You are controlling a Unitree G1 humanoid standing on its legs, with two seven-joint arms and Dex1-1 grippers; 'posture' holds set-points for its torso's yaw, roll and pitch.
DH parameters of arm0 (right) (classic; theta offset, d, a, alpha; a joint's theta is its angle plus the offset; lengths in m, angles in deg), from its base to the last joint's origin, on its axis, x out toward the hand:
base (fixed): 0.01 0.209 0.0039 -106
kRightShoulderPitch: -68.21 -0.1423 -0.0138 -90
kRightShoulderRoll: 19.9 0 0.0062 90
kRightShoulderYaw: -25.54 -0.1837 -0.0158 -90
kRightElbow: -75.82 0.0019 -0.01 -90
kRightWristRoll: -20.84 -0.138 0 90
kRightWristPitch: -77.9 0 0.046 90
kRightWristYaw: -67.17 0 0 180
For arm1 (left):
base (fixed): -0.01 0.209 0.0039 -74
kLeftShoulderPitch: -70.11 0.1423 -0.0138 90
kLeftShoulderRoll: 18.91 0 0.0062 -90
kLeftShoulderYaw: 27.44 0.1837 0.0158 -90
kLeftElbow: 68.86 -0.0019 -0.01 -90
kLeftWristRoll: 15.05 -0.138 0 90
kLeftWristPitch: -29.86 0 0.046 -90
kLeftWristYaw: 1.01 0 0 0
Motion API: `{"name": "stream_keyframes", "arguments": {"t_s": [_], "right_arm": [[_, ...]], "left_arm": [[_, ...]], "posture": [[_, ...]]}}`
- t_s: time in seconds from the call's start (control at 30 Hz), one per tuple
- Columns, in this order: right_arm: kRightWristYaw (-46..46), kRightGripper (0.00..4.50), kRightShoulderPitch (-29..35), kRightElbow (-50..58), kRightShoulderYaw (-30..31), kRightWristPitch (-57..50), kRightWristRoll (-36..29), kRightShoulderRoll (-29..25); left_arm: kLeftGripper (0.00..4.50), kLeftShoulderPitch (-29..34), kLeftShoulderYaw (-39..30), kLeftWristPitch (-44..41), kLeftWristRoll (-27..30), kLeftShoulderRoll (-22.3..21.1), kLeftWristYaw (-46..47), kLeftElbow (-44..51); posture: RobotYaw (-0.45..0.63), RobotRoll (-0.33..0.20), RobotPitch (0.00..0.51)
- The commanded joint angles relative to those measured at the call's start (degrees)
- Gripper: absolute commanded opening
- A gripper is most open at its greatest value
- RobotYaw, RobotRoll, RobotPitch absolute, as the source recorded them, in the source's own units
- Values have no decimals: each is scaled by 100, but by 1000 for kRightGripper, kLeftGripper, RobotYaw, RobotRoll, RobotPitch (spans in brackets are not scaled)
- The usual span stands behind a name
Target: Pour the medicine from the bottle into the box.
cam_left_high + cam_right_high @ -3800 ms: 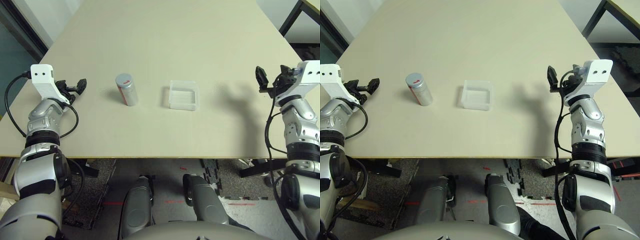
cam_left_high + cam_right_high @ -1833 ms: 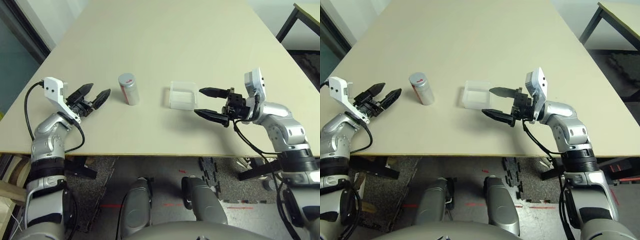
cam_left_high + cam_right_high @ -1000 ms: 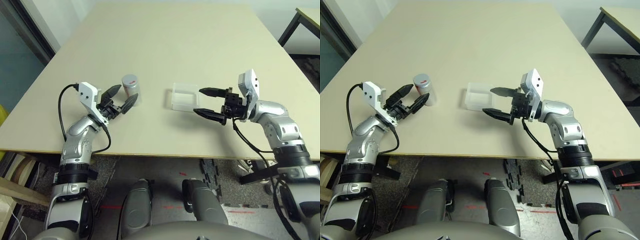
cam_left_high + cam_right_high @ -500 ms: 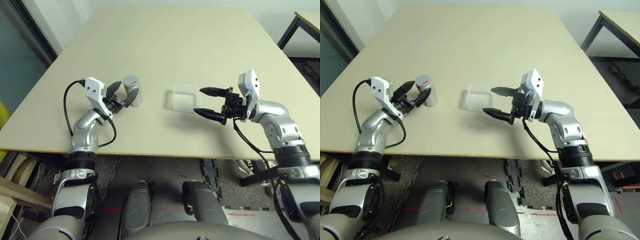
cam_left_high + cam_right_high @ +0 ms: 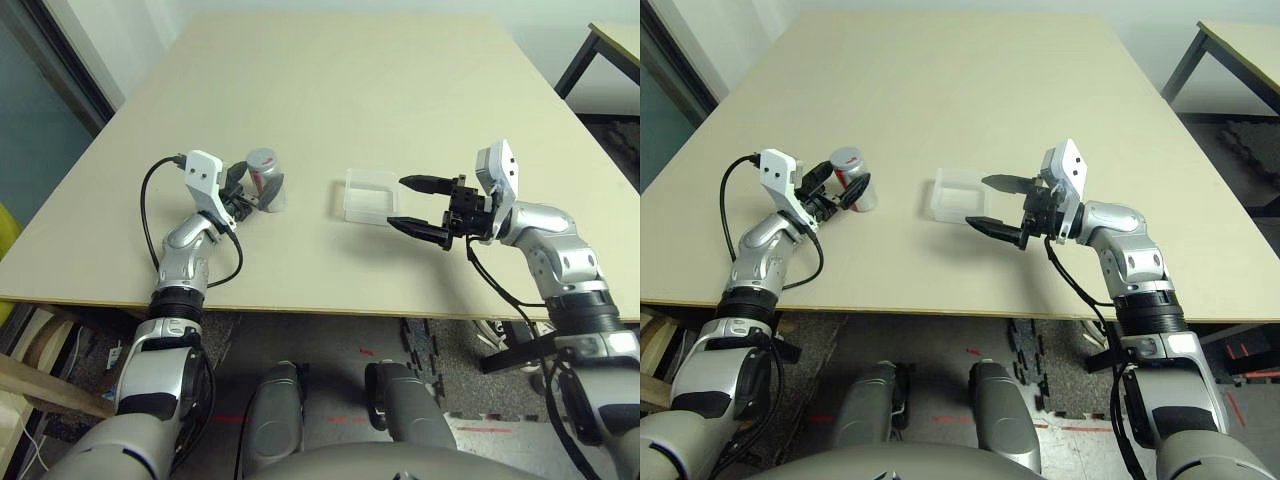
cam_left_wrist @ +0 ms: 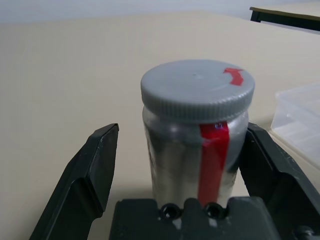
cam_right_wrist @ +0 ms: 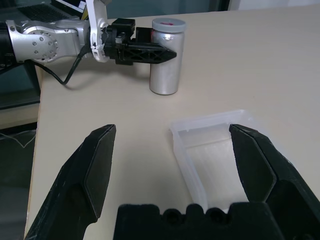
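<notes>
Left gripper (image 6: pixel 175 165) spread wide, bottle (image 6: pixel 196 137) upright between its fingers (cap on)

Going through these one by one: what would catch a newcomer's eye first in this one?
The silver bottle with its red-marked grey cap stands upright left of centre on the table, framed by the open left gripper, one finger on each side. To its right the clear box sits just ahead of the open right gripper.

arms silver | wrist housings white | cables black | tool fingers black
</notes>
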Motion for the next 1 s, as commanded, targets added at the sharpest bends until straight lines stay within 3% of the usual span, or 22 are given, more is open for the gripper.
{"name": "stream_keyframes", "arguments": {"t_s": [0.03,0.5,1.0], "right_arm": [[39,4500,71,158,4,-61,-16,0],[75,4500,107,40,-3,67,28,21],[20,4500,38,-273,41,352,119,132]], "left_arm": [[4447,-119,58,113,-107,87,76,-281],[4447,-94,14,281,-230,344,782,-353],[4447,671,210,201,-612,991,2238,940]], "posture": [[-126,0,105],[-138,0,106],[-131,0,106]]}}
